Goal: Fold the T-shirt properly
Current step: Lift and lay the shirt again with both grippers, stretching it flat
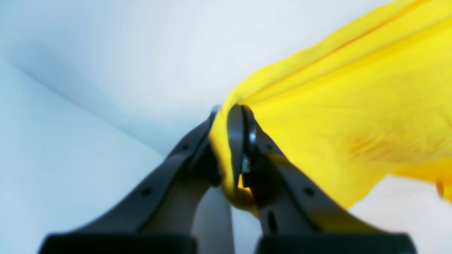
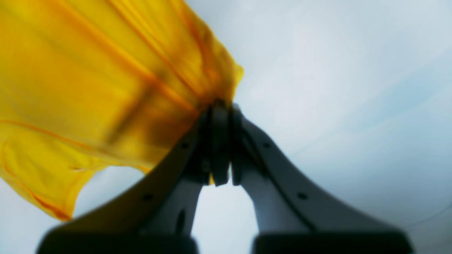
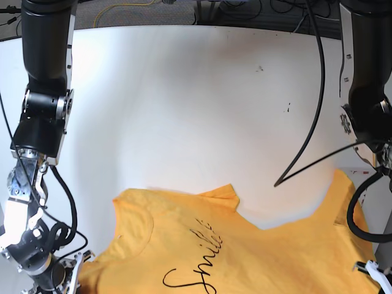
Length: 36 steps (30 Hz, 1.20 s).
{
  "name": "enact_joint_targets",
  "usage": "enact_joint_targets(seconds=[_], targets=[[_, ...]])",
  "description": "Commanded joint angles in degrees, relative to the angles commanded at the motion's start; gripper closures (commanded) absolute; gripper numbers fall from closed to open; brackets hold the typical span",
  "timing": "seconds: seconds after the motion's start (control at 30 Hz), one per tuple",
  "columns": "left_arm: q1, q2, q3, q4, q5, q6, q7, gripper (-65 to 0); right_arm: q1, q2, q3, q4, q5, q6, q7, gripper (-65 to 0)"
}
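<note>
The mustard-yellow T-shirt [image 3: 257, 245] with black "Smile" script spreads across the bottom of the base view, its sleeve [image 3: 220, 196] pointing toward the table's far side. In the left wrist view my left gripper [image 1: 236, 120] is shut on a bunched edge of the T-shirt [image 1: 353, 106], which stretches off to the right above the table. Over in the right wrist view, the right gripper [image 2: 221, 113] is likewise shut on a gathered corner of the T-shirt [image 2: 88, 88], whose cloth hangs to the left. Both wrist views are blurred.
The white table [image 3: 196, 92] extends behind the shirt. The right arm [image 3: 43, 122] stands at the base view's left edge and the left arm [image 3: 367, 92] at its right edge, with a black cable [image 3: 309, 122] hanging beside it. More cables [image 3: 245, 12] lie past the far edge.
</note>
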Motion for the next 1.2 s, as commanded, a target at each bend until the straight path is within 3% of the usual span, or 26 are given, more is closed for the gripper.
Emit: enact_joint_targets(seconds=[0.47, 0.67, 0.93, 1.2], targets=[[-19.78, 1.32, 2.29, -12.84, -0.09, 0.0, -0.09, 0.0, 19.69, 0.09, -8.35, -6.15, -0.09, 0.09, 0.0, -0.2], [-23.16, 1.67, 3.69, -18.55, -0.09, 0.0, -0.26, 0.0, 28.31, 0.53, -13.01, -9.49, -0.09, 1.27, 0.0, -0.2], [-23.16, 2.37, 3.87, -21.89, -0.26, -0.26, -0.26, 0.0, 28.77, 0.88, -18.11, -10.11, -0.09, 1.27, -0.26, -0.2], [-23.03, 2.2, 3.78, -19.87, -0.44, -0.53, -0.18, 0.0, 28.77, 4.04, -18.11, -8.26, 0.26, 1.27, -2.99, -0.2]])
